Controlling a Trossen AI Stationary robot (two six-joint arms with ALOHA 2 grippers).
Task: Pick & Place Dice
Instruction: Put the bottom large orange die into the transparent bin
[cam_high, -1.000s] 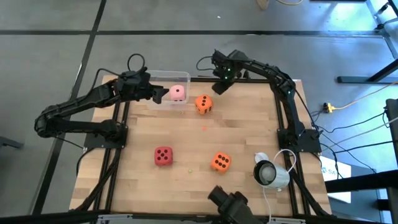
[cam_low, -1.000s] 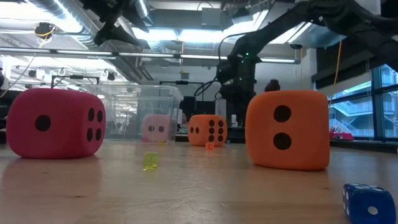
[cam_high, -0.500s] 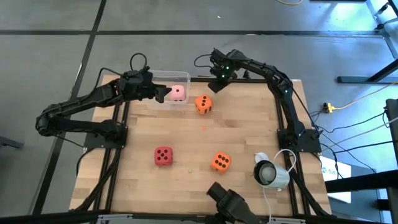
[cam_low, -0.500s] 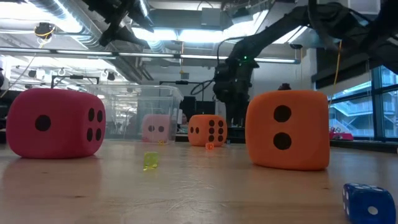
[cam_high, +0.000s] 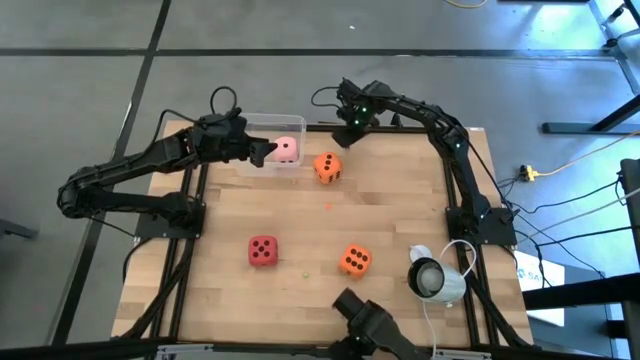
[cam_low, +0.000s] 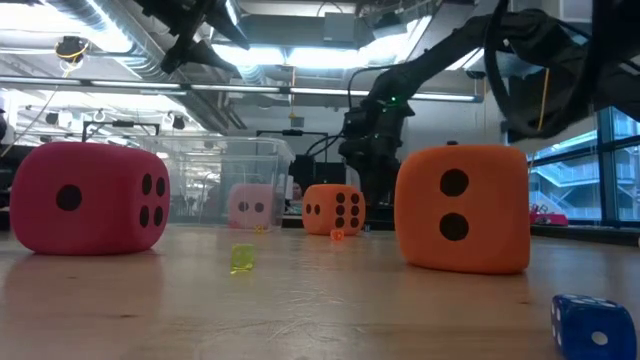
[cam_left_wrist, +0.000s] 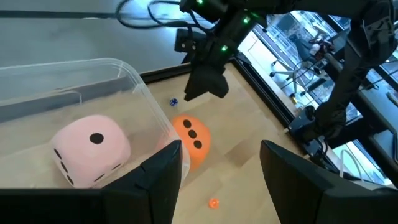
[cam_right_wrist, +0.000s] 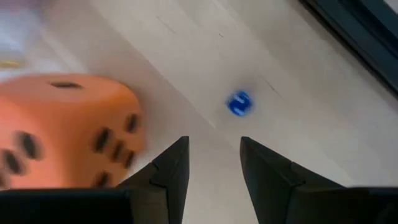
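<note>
Four large dice show. A pale pink one (cam_high: 286, 149) sits on the floor of a clear container (cam_high: 262, 127) at the table's far left. An orange one (cam_high: 327, 166) rests on the table just right of the container. A red one (cam_high: 263, 251) and a second orange one (cam_high: 354, 260) rest nearer the front. My left gripper (cam_high: 265, 152) hovers open at the container's opening, above the pink die (cam_left_wrist: 90, 149). My right gripper (cam_high: 343, 135) stands open, pointing steeply down, just beyond and above the far orange die (cam_right_wrist: 62, 130), with nothing between its fingers.
A tiny blue die (cam_right_wrist: 239, 103) lies on the wood near the far edge. A small orange bit (cam_high: 328, 207) and a yellow-green bit (cam_low: 241, 258) lie mid-table. A white round device with a cable (cam_high: 432, 278) sits at the front right.
My right gripper has sunk a little toward the far orange die and tipped more steeply down, staying open. The dice have not moved.
</note>
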